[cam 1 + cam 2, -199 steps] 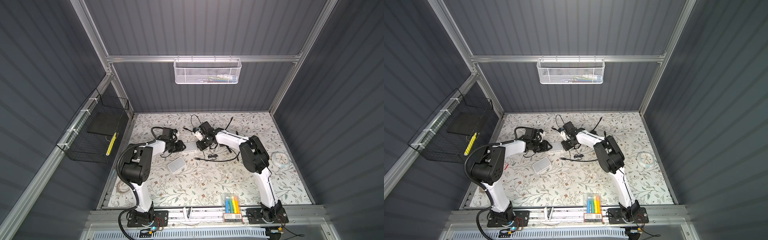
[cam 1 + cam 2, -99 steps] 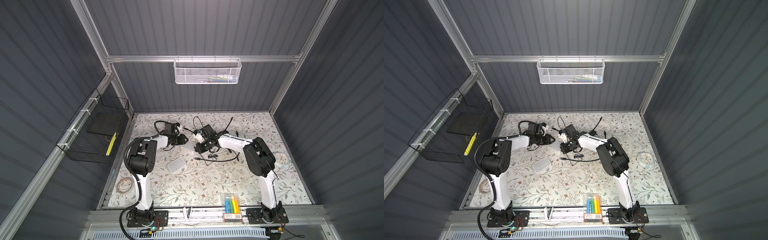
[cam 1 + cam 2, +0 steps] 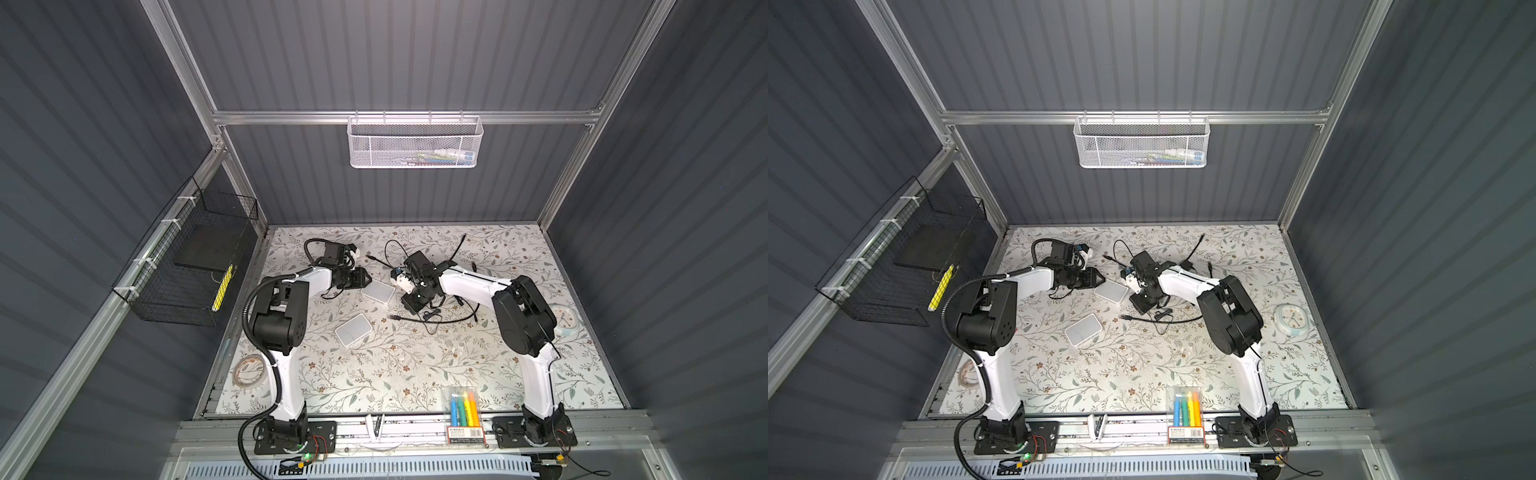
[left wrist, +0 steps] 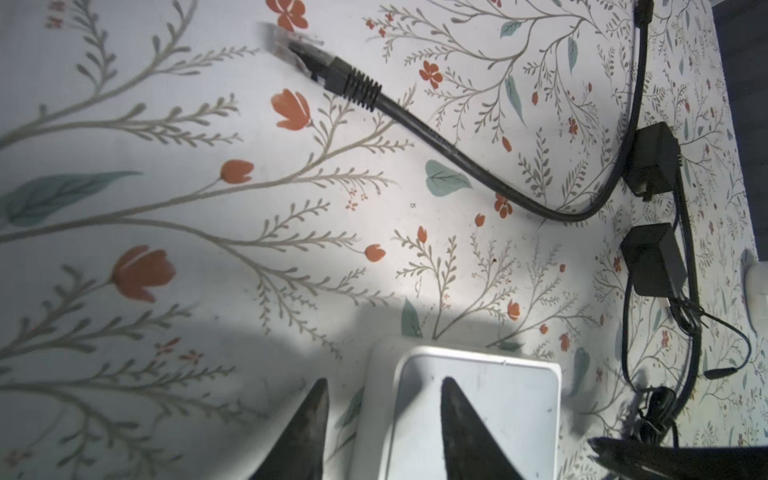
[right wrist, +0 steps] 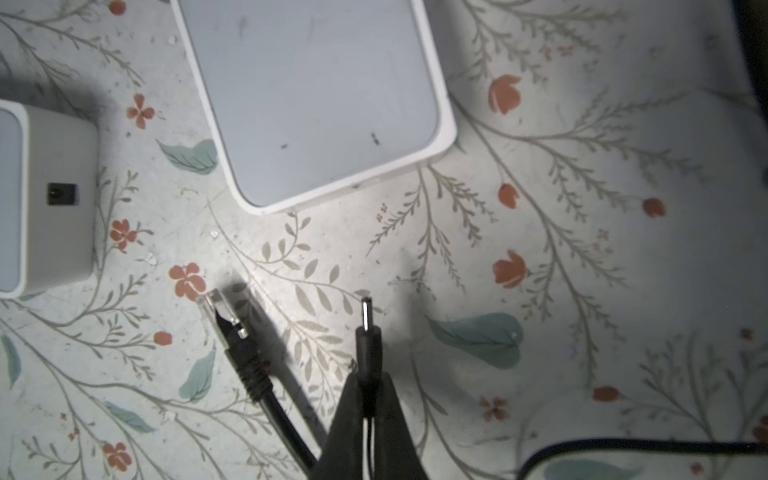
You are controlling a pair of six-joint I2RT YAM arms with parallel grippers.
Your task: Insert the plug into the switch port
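Two white switches lie on the floral table in both top views, the rear switch (image 3: pixel 377 290) (image 3: pixel 1111 291) and the front switch (image 3: pixel 353 329) (image 3: pixel 1083 329). My left gripper (image 3: pixel 365 279) (image 4: pixel 384 382) is open, with one finger over the rear switch (image 4: pixel 478 415) and the other beside its edge. My right gripper (image 3: pixel 408 306) (image 5: pixel 369 376) is shut on a thin black barrel plug (image 5: pixel 368 340), which points toward the rear switch (image 5: pixel 311 95). In the right wrist view, a small dark port (image 5: pixel 61 194) shows on the side of the front switch (image 5: pixel 54 199).
A black network cable plug (image 5: pixel 224 320) (image 4: pixel 324 66) lies near the right gripper. Two black adapters (image 4: pixel 654 164) (image 4: pixel 654 259) and tangled cables sit behind. A clock (image 3: pixel 563 320), a marker pack (image 3: pixel 463 405), a tape roll (image 3: pixel 249 372) and a wall basket (image 3: pixel 187 266) surround the work area.
My left arm has swung its gripper toward the back, to the rear switch's corner, and its jaws have opened wider. The right gripper has shifted slightly frontward, still holding the plug.
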